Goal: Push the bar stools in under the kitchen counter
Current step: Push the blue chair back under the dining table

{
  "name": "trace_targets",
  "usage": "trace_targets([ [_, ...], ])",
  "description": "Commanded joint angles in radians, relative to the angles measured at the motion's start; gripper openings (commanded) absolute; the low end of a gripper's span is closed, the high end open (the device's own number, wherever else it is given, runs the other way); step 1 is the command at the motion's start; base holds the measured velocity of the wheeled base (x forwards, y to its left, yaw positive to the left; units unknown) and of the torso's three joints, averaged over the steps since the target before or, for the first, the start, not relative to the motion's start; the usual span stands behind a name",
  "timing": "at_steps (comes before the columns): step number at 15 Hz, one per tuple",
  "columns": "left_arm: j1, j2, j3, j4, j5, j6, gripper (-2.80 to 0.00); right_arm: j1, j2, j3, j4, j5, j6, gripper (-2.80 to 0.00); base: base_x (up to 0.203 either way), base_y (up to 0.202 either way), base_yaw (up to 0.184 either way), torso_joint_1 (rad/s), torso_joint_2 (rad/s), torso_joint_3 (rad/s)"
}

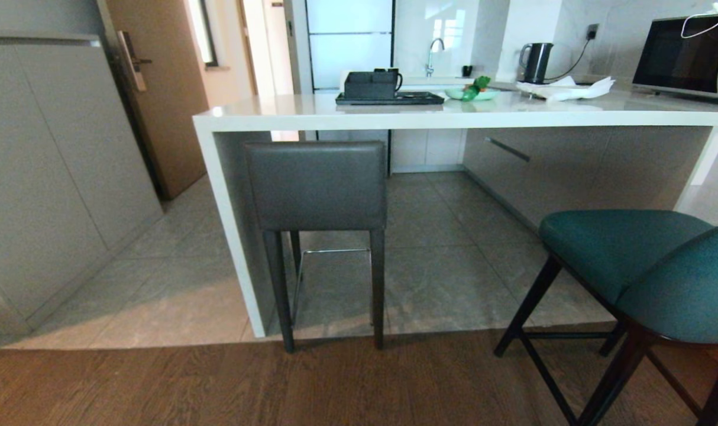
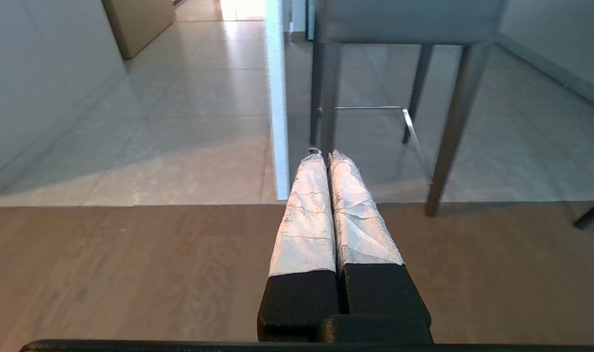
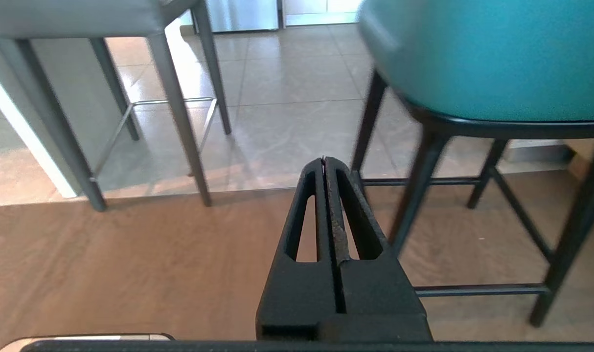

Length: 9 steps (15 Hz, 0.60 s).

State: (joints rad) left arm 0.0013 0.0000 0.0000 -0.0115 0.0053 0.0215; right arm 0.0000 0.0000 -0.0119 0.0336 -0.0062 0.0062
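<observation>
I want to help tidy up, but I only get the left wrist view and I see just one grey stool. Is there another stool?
Observer: Yes. A teal stool stands to the right, out in front of the kitchen counter.
Operator: Where's the grey one from up high?
Observer: In the head view the grey stool is at the counter's left end, beside the white end panel. Its back is just below the worktop's edge.
Operator: What's the other arm doing?
Observer: The right gripper hangs low over the wood floor near the teal stool's legs. Its jaws are shut and holding nothing.
</observation>
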Motion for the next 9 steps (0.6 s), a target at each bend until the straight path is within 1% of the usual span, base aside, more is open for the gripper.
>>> trace_targets([
  [1,0.000,0.002,0.003,-0.001,0.002,0.002,-2.80,0.000,0.002,0.001,0.000,0.000,0.000,-2.80,0.000,-0.191,0.000,-0.002,0.01,0.002],
  [9,0.000,0.002,0.003,-0.001,0.001,0.000,-2.80,0.000,0.002,0.000,0.000,0.000,0.000,-2.80,0.000,-0.194,0.002,0.000,0.00,0.003],
])
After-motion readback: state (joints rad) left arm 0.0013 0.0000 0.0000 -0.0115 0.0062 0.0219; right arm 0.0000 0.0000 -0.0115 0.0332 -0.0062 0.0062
